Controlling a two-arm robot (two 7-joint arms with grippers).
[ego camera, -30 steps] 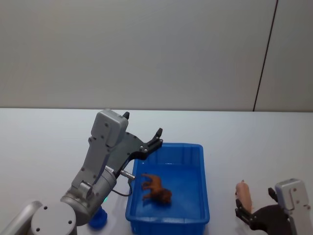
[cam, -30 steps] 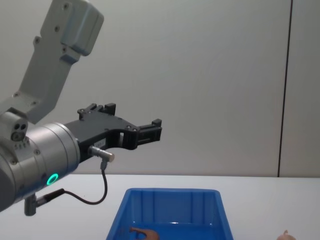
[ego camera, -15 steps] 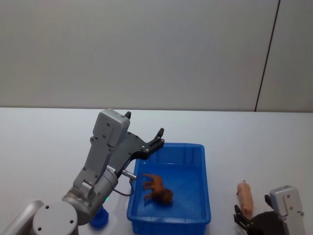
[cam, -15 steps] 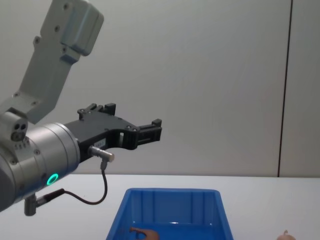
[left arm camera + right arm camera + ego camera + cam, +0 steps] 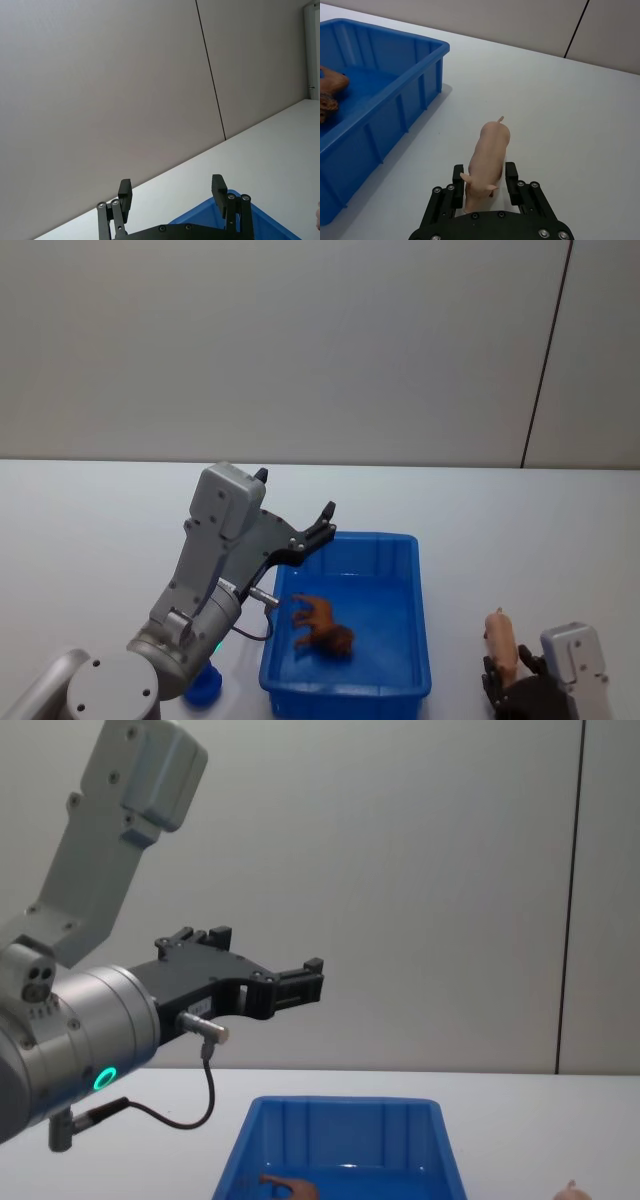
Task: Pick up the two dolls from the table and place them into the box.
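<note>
Starting at the left: the left hand (image 5: pixel 293 492) hangs in the air with its fingers spread wide and nothing between them. It looks idle to me. The box (image 5: pixel 345 695) sits just below and ahead of its fingertips.

The brown doll (image 5: pixel 320 628) lies on the floor of that box, under and a bit past the left hand, so I'd call that half of the job done.

Going right, the pink doll (image 5: pixel 487 160) is on the worktop (image 5: pixel 580 125), outside the box and just beside its wall. The right hand (image 5: pixel 485 175) is down low around it, fingers (image 5: pixel 511 176) narrowing onto the doll's head end, one on each flank. From the wrist view they look like they're not yet touching both sides, so I read it as a grip still closing. The doll's body stretches away from the palm with its tail at the far end, and it hasn't left the worktop yet.

So roughly halfway or a bit more. What's left is gripping and lifting the pink one, carrying it across over the rim and letting go inside.
</note>
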